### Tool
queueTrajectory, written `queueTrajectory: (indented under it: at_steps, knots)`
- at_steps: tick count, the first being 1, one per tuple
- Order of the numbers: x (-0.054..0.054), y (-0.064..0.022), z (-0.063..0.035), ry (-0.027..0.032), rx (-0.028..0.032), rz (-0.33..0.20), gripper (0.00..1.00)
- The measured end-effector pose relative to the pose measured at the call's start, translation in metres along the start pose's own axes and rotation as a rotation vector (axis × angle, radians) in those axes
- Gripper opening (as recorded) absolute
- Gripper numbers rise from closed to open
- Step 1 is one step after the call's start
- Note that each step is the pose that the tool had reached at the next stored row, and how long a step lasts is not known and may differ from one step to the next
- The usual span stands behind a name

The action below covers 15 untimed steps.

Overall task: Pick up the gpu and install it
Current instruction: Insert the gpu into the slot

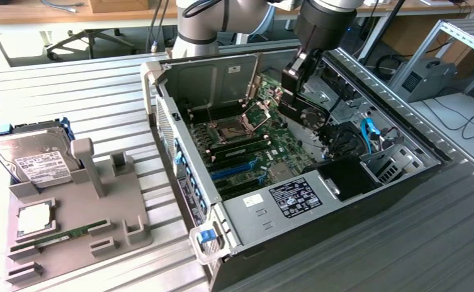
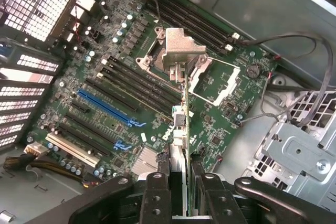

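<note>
My gripper [image 1: 299, 82] hangs inside the open computer case [image 1: 245, 213], shut on the gpu [image 1: 311, 112]. The gpu is a dark card with a round fan, held on edge above the motherboard [image 1: 253, 146]. In the wrist view the two black fingers [image 2: 157, 190] clamp the card, seen edge-on [image 2: 182, 116], and its silver end bracket [image 2: 182, 51] points away from the wrist. The card floats above the CPU socket area. The blue expansion slots [image 2: 107, 107] lie off to one side, apart from the card.
On the exterior view's left, a grey fixture [image 1: 98, 207] holds a hard drive [image 1: 34, 159] and a green memory stick [image 1: 62, 236]. Inside the case, a blue cable [image 1: 369, 132] and a drive cage [image 1: 387, 167] sit near the card. Wires [image 2: 310, 77] run along the case wall.
</note>
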<state>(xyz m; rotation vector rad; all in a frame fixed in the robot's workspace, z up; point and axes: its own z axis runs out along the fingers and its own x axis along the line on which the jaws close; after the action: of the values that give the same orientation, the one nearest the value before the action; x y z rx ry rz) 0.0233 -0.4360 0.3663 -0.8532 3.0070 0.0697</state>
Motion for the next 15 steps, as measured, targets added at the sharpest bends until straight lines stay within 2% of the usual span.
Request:
queueTrajectory:
  at_steps: [15]
  knots:
    - [0.0000, 0.0000, 0.0002, 0.0017, -0.0012, -0.044, 0.27]
